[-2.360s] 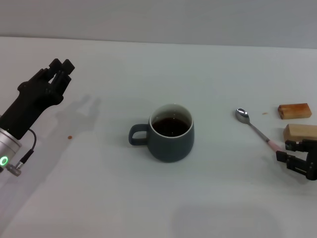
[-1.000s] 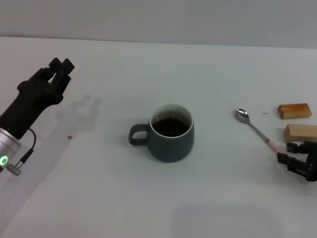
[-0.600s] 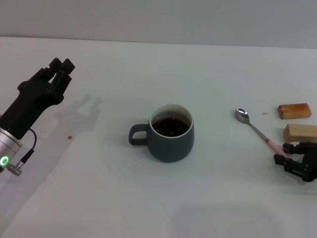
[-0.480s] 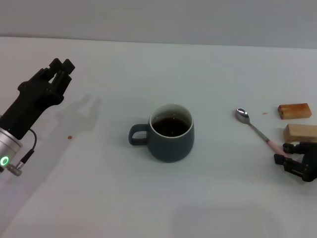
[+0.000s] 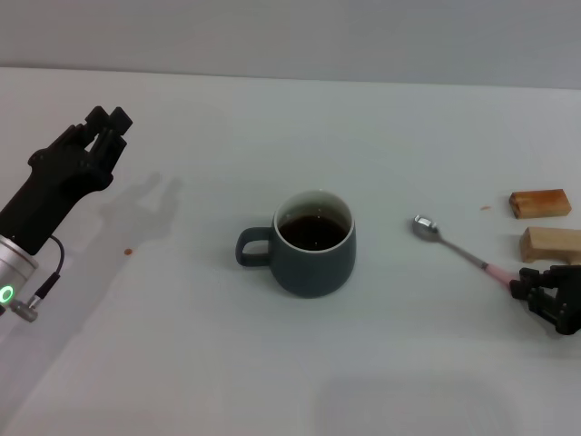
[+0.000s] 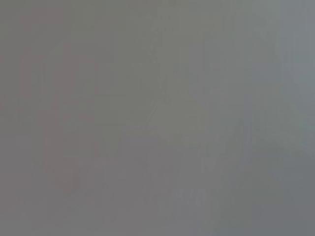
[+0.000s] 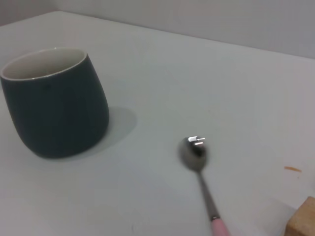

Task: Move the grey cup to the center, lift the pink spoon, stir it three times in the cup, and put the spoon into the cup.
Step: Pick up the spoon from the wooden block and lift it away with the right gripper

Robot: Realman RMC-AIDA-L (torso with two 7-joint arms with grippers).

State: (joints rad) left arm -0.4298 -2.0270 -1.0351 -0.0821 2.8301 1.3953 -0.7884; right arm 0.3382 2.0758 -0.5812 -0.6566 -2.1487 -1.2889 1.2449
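The grey cup [image 5: 313, 259] stands upright at the table's middle with dark liquid inside and its handle towards my left; it also shows in the right wrist view [image 7: 54, 103]. The pink spoon [image 5: 454, 245] lies slanted to the right of the cup, apart from it, with its silver bowl towards the cup. My right gripper [image 5: 526, 289] is shut on the end of its pink handle at the right edge. The spoon also shows in the right wrist view [image 7: 199, 157]. I cannot tell whether its bowl touches the table. My left gripper [image 5: 100, 127] is raised at the far left, away from everything.
Two small wooden blocks [image 5: 540, 203] [image 5: 549, 242] lie at the far right, just behind my right gripper; one corner shows in the right wrist view [image 7: 301, 221]. A small brown spot [image 5: 128, 252] marks the table at left. The left wrist view shows only plain grey.
My right gripper closed on the spoon's pink handle end. The spoon's bowl swung left and nearer, towards the cup. The cup and the left arm stayed put.
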